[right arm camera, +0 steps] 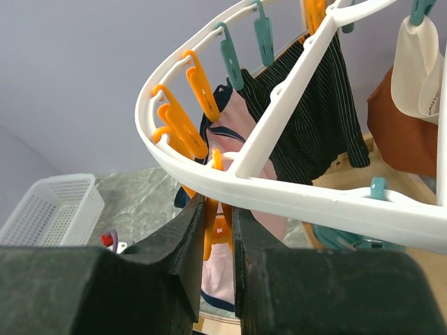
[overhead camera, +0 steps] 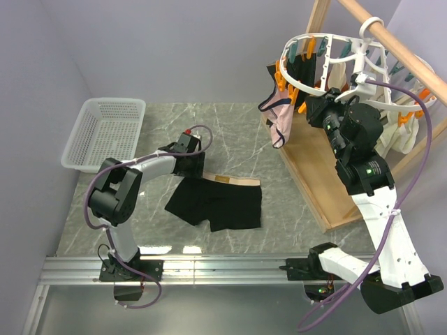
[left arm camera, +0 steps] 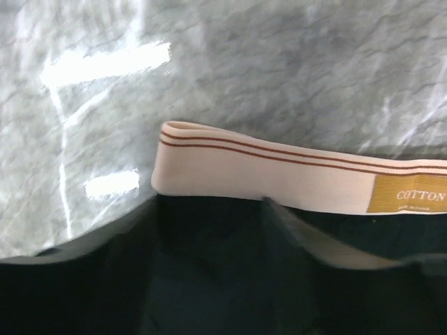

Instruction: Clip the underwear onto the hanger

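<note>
Top external view: you see the left arm (overhead camera: pixel 150 167) stretched low over the counter (overhead camera: pixel 230 125), with its jaws down at one end of the underwear (overhead camera: pixel 220 206).
Left jaws: more than half open; you cannot tell whether they are moving. The left wrist view gives you cloth and counter beneath them.
Underwear: black, lying on the counter and spreading away from the left jaws. It is well apart from the right jaws and below them.
Waistband (left arm camera: pixel 279 171): its folded beige end sits directly under the left jaws. It carries two brown stripes, and a gold "COTTON" label (left arm camera: pixel 411 195) lies farther along. You cannot tell whether the jaws touch it.
Right jaws: narrow. The dark fingers (right arm camera: pixel 174 251) stand close on either side of an orange clip (right arm camera: pixel 216 237), which fills the gap between them.
Hanger (right arm camera: pixel 279 195): its white rim crosses just above the right jaws. More orange and teal clips dangle along the rim beyond them.
Hung garments: a black striped piece (right arm camera: pixel 314 118) and a pink one (right arm camera: pixel 237 129) hang just past the right jaws. A rust-brown one (right arm camera: pixel 391 132) hangs farther off to the side.
Basket (overhead camera: pixel 105 132): white mesh, on the counter beyond the left jaws and apart from them.
Wooden rod (overhead camera: pixel 391 38): carries the hanger's hook, above and beyond the right jaws.
</note>
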Robot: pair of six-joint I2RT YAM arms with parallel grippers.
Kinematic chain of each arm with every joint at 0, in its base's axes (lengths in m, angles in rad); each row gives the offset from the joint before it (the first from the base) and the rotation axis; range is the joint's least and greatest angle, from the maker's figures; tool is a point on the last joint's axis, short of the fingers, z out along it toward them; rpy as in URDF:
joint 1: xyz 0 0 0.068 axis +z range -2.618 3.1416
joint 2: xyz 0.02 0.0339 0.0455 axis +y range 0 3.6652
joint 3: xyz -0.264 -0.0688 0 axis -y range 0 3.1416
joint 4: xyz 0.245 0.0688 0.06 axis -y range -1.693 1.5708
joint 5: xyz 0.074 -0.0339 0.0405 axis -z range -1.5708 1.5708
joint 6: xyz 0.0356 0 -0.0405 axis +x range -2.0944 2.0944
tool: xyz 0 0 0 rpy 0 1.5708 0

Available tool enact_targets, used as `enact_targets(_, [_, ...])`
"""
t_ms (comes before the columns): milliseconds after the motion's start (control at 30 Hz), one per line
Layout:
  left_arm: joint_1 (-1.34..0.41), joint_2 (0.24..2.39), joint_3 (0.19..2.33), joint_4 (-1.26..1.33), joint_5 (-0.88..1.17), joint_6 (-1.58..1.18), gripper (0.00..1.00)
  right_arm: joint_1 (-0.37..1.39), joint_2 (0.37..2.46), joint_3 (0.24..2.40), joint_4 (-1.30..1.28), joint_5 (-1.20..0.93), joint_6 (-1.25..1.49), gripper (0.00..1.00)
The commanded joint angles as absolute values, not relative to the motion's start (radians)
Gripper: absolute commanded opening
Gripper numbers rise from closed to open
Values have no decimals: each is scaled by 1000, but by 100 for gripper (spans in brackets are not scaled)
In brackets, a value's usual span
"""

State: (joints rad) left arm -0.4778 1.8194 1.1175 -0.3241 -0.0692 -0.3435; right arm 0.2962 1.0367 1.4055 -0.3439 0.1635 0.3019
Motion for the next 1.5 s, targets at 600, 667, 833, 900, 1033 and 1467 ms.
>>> enact_targets(600, [-630, 1937, 1230, -290, 17, -245, 43, 291, 1020, 1400, -333, 127, 296, 0])
enact_targets(667, [-629, 1921, 1223, -288, 21, -242, 53, 291, 1017, 1401, -334, 127, 293, 0])
enact_targets(833, [-626, 1865, 1195, -275, 64, -236, 61, 293, 1014, 1393, -334, 123, 291, 0])
enact_targets(900, [-626, 1850, 1187, -264, 98, -233, 63, 295, 1012, 1391, -333, 120, 290, 0])
enact_targets(1033, [-624, 1818, 1175, -238, 159, -236, 71, 293, 1014, 1394, -333, 120, 288, 0])
enact_targets(1467, [-660, 1913, 1236, -282, 94, -224, 83, 291, 1008, 1390, -334, 121, 281, 0])
